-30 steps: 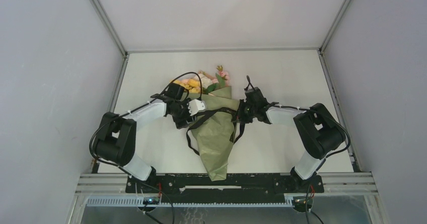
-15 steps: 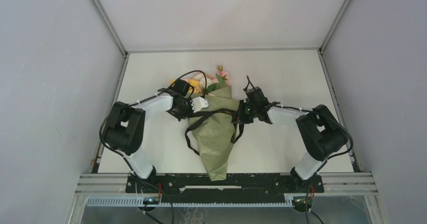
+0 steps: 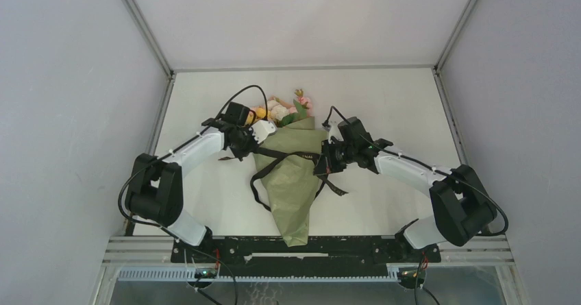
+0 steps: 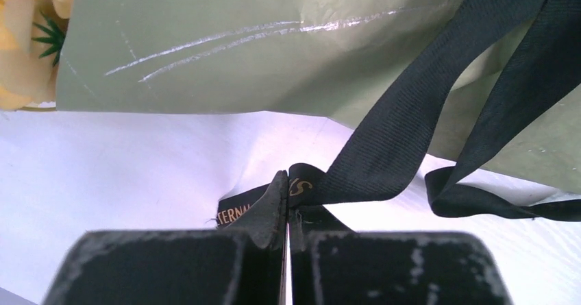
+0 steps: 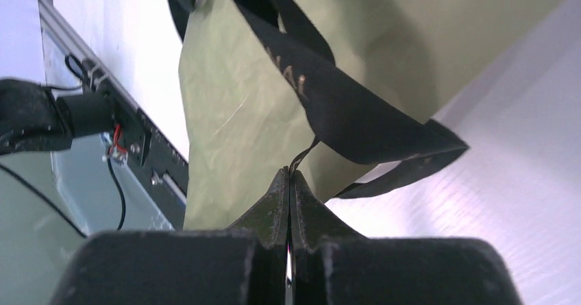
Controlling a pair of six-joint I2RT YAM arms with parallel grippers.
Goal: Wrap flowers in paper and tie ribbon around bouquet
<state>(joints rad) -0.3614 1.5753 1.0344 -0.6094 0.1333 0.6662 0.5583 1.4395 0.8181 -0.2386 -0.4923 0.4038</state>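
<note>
Since my left gripper point(image 4: 286, 185) and right gripper point(image 5: 289, 176) are both pinched shut on the ribbon point(image 3: 288, 155), the whole thing hinges on two pretty skimpy grips. Left one has only the very end of the ribbon between its tips, with a bit of lettering poking out one side, so anything harder than a gentle tug and I reckon that end slides straight out. Right one is clamped on what looks like the ribbon edge-on, just a thin sliver at the tips, so that could slip too. The bouquet point(image 3: 292, 188) lies flat in the middle of the surface point(image 3: 384, 106), narrow end toward the near edge and flowers point(image 3: 277, 107) sticking out the far end. The ribbon crosses the wide upper part of it between my two grippers, with loose loops hanging down either side. Trouble is, nothing pins the bouquet down. If I pull unevenly it'll probably just skid or roll toward the stronger side instead of the ribbon cinching. Pull too hard and the paper point(image 4: 226, 51) crumples, or the wrap springs open, since I can't see anything else keeping it shut. The ribbon could also slide down the taper and go slack. And those loose loops look ready to snag a gripper once I start crossing the ends.
</note>
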